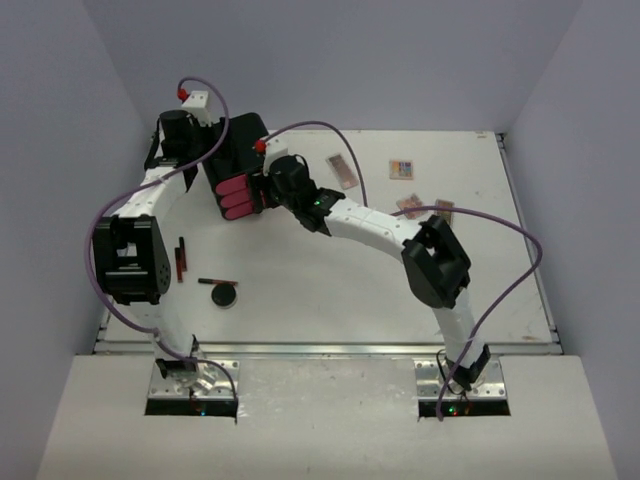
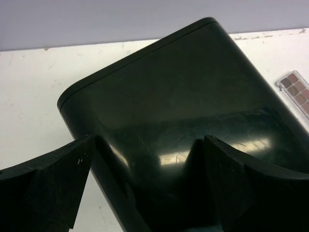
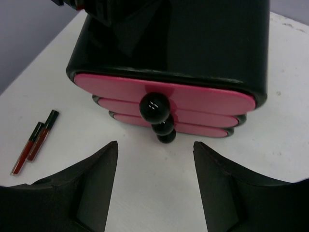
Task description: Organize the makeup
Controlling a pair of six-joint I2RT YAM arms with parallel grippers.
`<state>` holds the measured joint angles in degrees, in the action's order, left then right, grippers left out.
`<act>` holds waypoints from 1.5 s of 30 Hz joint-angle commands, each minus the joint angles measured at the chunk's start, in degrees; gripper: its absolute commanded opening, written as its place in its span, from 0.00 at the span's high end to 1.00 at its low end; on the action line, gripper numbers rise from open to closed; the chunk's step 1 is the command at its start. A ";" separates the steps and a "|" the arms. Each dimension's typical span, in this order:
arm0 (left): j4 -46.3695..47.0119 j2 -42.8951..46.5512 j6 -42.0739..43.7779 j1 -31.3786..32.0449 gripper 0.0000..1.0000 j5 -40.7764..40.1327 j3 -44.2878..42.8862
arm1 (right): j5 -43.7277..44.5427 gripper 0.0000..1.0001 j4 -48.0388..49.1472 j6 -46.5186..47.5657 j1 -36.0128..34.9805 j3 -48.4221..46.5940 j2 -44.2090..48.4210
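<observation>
The black chest (image 1: 240, 140) with pink drawer fronts (image 3: 164, 94) and black ball knobs (image 3: 155, 107) stands at the back left. My left gripper (image 1: 205, 152) is open, its fingers (image 2: 48, 183) straddling the chest's left edge (image 2: 159, 111). My right gripper (image 1: 263, 190) is open and empty, just in front of the knobs, and also shows in its wrist view (image 3: 154, 159). Flat palettes lie at the back right: a tan one (image 1: 342, 171), a multicolour one (image 1: 402, 169) and two pinkish ones (image 1: 425, 208). Red sticks (image 1: 181, 262) and a round dark compact (image 1: 224, 295) lie front left.
Another thin stick (image 1: 217, 282) lies beside the compact. The two red sticks also show in the right wrist view (image 3: 35, 142). A tan palette (image 2: 297, 92) shows past the chest in the left wrist view. Purple cables loop over both arms. Walls close in the table.
</observation>
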<state>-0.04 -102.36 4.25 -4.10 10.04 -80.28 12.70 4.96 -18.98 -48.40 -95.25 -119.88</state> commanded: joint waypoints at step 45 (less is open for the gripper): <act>6.63 -3.81 0.85 -1.09 0.05 -2.66 -0.92 | 10.88 1.00 13.10 1.43 -6.40 15.62 6.22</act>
<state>5.28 -105.27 4.91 -4.56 7.51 -80.36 23.48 14.49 -16.60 -54.60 -82.34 -117.58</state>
